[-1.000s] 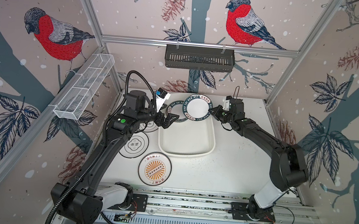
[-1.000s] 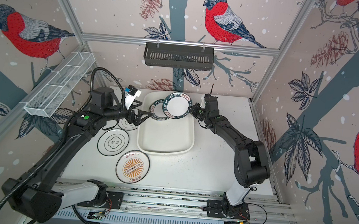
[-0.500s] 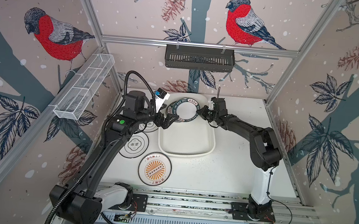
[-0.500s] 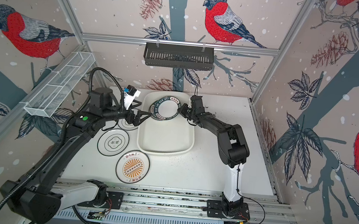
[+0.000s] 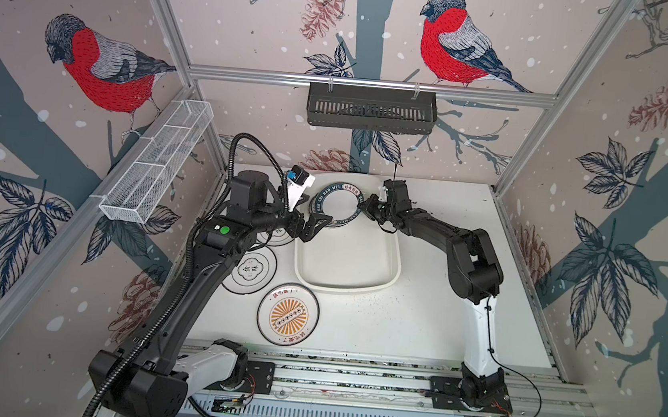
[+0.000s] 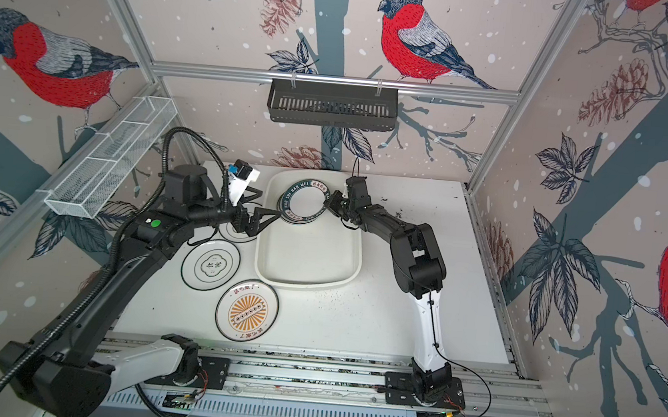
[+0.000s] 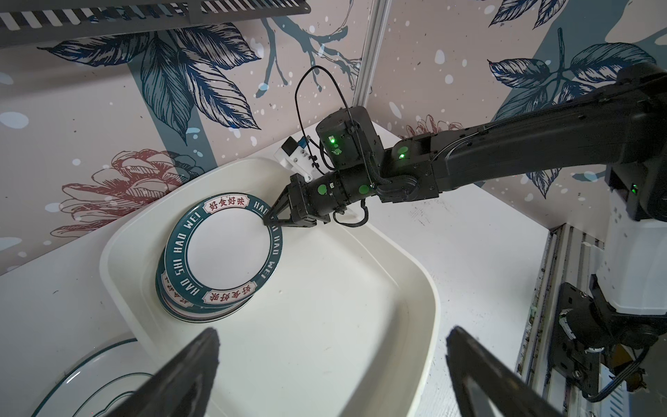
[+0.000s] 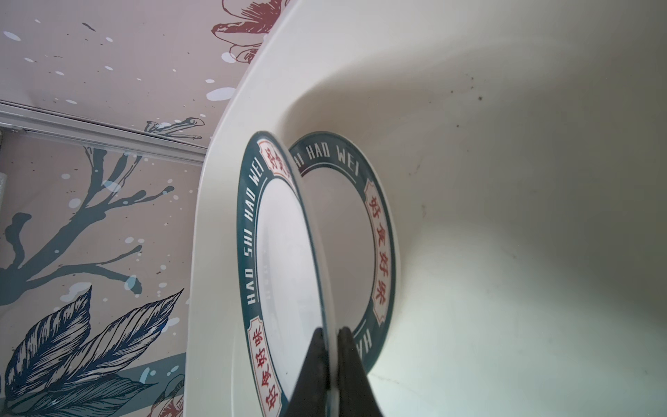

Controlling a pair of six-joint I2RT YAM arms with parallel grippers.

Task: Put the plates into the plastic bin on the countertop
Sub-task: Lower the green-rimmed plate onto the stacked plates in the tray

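Black jaws of the right tool (image 8: 330,346) are pinched almost flat together on the rim of a green-rimmed plate (image 7: 227,245), gripping it by the edge alone. The plate hangs tilted, its gripped side raised. Its far side seems to rest on a stack (image 7: 202,310) of like plates in the far left corner of the bin (image 5: 345,288).

This looks like the set-down step for this plate. The next move likely calls for letting go of the gripped edge so the plate settles on the stack. The jaws can then draw back along the arm's own line, so the rim is not dragged off the pile.

Just beside the stack, the left tool (image 5: 319,229) hovers over the bin's left rim, spread wide and empty. With both tools this close, the withdrawal needs care.

Three plates remain on the bench (image 5: 417,322) left of the bin. One is half hidden (image 5: 279,238) under the left arm, and nearer the arm bases lie a black-rimmed plate (image 5: 250,270) and a sunburst plate (image 5: 287,316).
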